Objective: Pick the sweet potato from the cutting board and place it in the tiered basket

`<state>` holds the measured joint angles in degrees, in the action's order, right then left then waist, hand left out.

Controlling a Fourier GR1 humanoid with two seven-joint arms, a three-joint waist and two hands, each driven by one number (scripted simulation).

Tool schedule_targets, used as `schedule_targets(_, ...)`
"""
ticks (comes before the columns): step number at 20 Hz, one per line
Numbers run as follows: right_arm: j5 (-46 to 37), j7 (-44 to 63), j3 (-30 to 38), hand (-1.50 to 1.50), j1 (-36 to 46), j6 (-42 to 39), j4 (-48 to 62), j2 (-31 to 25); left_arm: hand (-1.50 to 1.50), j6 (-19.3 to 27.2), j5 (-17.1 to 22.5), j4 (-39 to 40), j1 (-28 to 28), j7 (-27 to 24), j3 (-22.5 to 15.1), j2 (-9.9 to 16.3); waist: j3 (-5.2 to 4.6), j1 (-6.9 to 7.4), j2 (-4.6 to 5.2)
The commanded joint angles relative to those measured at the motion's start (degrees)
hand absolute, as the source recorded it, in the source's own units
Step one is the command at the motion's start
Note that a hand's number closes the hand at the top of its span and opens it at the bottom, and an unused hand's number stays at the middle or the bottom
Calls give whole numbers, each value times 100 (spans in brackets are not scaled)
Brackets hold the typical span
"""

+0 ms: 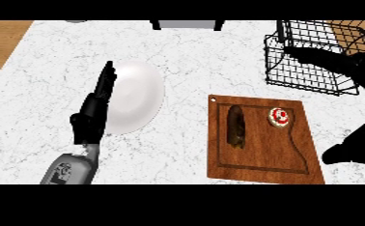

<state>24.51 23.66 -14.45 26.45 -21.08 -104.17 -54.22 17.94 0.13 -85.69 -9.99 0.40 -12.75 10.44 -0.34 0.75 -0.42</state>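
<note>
A dark brown sweet potato [236, 126] lies lengthwise on the left half of the wooden cutting board [264, 157]. The black wire tiered basket [303, 75] stands beyond the board at the far right. My left hand [96, 109] is on the left with straight fingers pointing away from me, at the white plate's left rim and far from the board. Of my right hand [345, 148] the thumb shows at the right edge, just right of the board. The fingers of that hand reach across the basket.
A white plate [139, 97] lies left of the board. A small round red and white item [279, 117] sits on the board's far right corner. A grey object [187, 24] stands at the counter's back edge. Wooden floor shows beyond the counter's left edge.
</note>
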Motion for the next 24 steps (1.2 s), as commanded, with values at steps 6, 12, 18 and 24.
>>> schedule_targets(6,-1332,2335,-1791,-150,1570,-806,-1225,-230,0,-27,-126,62,-302,168,-101,-69,-7,191,46)
schedule_targets(12,-1388,3925,-2763,-150,2588,-972,-585,1320,0,1,-123,-128,-222,281,11,-48,15,117,38)
schedule_targets(18,-1288,4552,-3240,-150,3192,-892,-1,2268,0,-86,-12,-257,59,232,76,-63,19,39,22)
schedule_targets(24,-1049,4891,-3631,-150,3387,-993,578,2644,0,-20,-143,-255,113,131,104,-64,19,-24,11)
